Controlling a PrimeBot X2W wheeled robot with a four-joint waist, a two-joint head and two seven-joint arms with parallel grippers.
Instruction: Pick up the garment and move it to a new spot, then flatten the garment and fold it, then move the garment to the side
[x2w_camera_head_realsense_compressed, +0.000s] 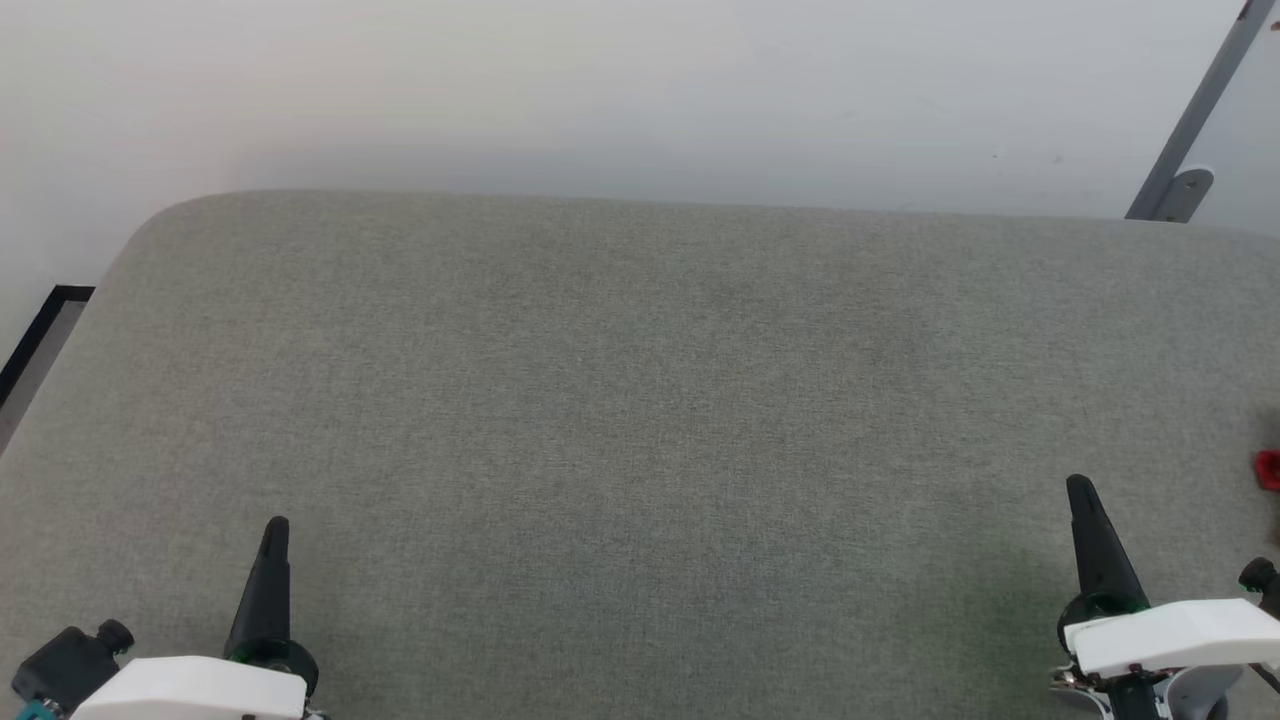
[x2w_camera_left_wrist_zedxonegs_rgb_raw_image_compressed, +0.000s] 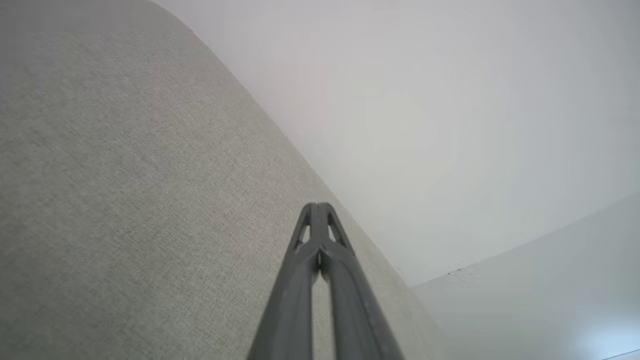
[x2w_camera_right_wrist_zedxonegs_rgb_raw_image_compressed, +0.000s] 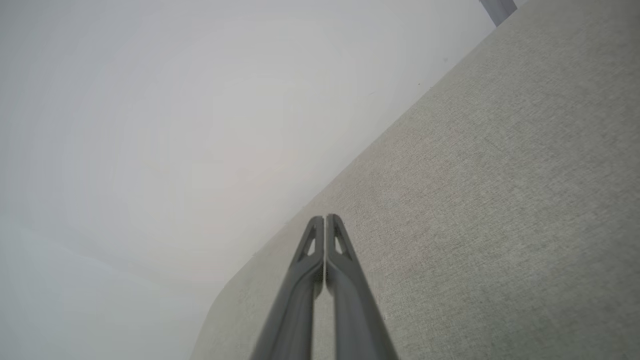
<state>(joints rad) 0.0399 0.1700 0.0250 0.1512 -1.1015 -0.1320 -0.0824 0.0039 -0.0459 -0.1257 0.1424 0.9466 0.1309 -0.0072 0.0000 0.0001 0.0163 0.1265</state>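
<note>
Likely pre-start or all done, can't tell: left hand (x2w_camera_head_realsense_compressed: 277, 527) & right hand (x2w_camera_head_realsense_compressed: 1080, 487) pressed together, holding nothing, over tabletop (x2w_camera_head_realsense_compressed: 640, 400); poss. garment (x2w_camera_head_realsense_compressed: 1268, 470), red bit at right edge.

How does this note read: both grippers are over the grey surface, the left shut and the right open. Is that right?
Not quite. The right gripper is shut as well: the right wrist view shows its two fingers meeting at the tips. The rest stands: the left gripper is shut, and both are over the grey surface.
</note>
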